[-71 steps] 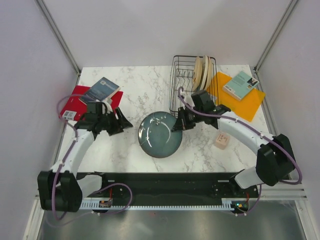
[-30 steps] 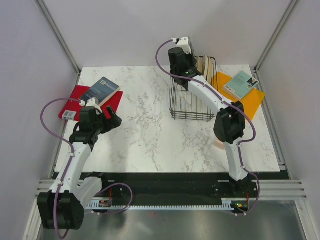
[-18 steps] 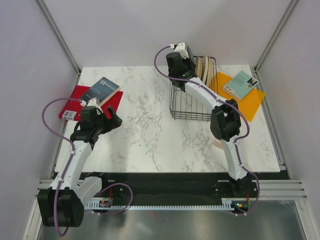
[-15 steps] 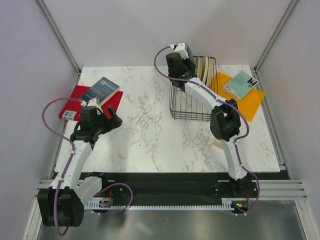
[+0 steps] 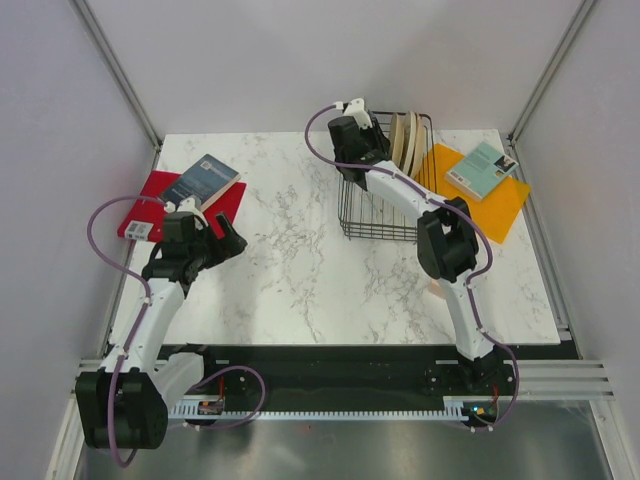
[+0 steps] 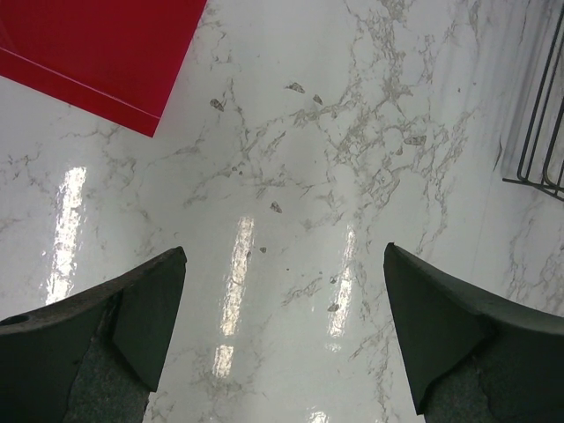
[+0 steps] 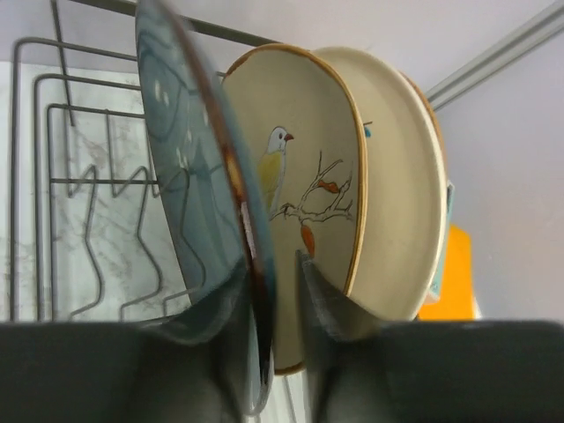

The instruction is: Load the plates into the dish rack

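White marble worktop, pale lavender walls. Left gripper wide open, empty, above worktop. Right gripper slightly parted astride rim of teal plate. Plate upright in dish rack beside cream plates.

plates in dish rack, board right of it

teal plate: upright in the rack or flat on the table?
Upright. The teal plate stands on edge among the dish rack wires, beside the bird plate.
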{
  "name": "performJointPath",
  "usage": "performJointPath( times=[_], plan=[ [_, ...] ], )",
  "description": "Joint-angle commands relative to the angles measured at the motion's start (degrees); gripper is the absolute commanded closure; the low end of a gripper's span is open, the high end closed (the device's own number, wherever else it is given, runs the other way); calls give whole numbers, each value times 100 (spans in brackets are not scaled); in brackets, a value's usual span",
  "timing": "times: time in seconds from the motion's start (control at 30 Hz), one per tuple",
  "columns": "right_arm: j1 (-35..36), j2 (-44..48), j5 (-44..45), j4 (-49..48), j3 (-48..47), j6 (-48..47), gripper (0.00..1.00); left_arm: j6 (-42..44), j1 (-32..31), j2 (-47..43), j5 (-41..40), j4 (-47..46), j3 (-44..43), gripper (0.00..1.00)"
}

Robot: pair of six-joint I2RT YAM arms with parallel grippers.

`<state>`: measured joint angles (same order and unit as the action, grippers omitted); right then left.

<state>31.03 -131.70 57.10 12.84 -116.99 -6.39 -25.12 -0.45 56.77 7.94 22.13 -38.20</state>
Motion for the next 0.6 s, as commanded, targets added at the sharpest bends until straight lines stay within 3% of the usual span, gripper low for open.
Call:
performJointPath(
  times=[0.0,0.23,0.57],
  plan=[
    [26,215,240,-458,-140,-20,56,-195,27,27,137,-262,-215,0],
    [193,469,187,-536,-140,-178,44,-238,27,-105,216,-288,-153,0],
    [536,1919,-23,-836,185,-494,26,69,27,97,155,-438,-513,0]
  ],
)
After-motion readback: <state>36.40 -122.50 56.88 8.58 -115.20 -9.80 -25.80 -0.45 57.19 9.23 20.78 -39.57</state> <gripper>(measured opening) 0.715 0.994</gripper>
